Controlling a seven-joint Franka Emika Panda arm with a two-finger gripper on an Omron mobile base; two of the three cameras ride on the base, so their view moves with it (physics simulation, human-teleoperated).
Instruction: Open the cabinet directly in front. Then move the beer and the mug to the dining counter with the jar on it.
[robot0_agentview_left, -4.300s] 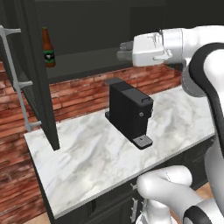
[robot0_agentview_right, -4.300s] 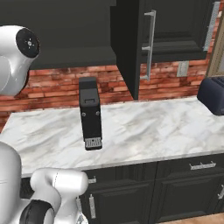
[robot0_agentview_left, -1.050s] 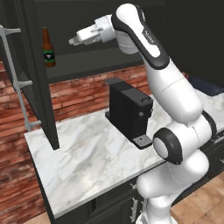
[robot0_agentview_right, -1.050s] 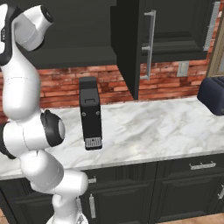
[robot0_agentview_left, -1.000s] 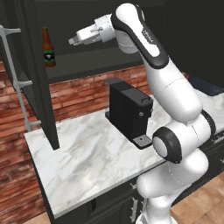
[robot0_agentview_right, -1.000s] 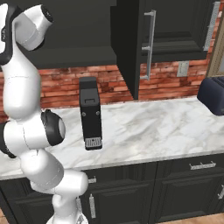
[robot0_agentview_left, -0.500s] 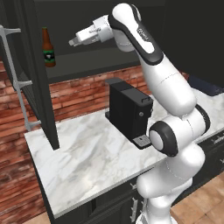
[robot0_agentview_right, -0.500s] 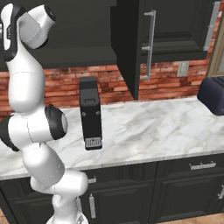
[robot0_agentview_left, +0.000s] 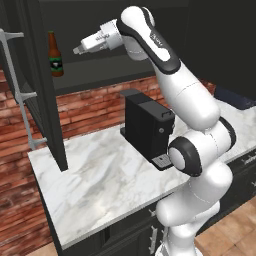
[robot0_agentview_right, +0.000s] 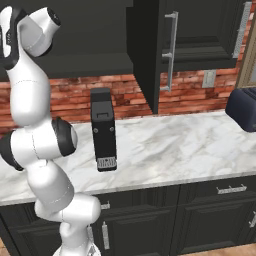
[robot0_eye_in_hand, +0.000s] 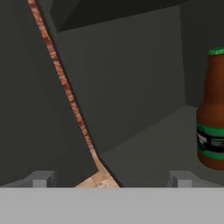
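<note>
1. Kitchen w/ red brick wall (robot0_agentview_left: 95, 107) and a white-grey marble worktop (robot0_agentview_left: 105, 175) over black base cabinets (robot0_agentview_right: 200, 215) w/ silver pulls.
2. Far left of left base view: the cabinet (robot0_agentview_left: 37, 75) stands open, its door edge-on w/ a long silver bar handle at the frame's left edge, dark shelf inside.
3. The beer (robot0_agentview_left: 54, 55) stands upright on that shelf, upper left of left base view, just right of the open door. In hand view it sits at the right edge, brown glass w/ dark label, shelf floor under it.
4. Gripper (robot0_agentview_left: 79, 50) in upper centre-left of left base view, pointing left toward the beer, near it but apart; nothing betw. the fingers. In hand view the two finger tips (robot0_eye_in_hand: 40, 179) sit wide apart at the bottom, so jaws spread, empty.
5. Centre: black coffee machine (robot0_agentview_left: 147, 127) on the worktop, below the arm.
6. Right base view, upper centre: the other cabinet door also swung open, handle facing the camera.
7. Right edge of right base view: dark toaster (robot0_agentview_right: 242, 115) on the worktop, wall outlet (robot0_agentview_right: 209, 78) on the brick left of it.
</note>
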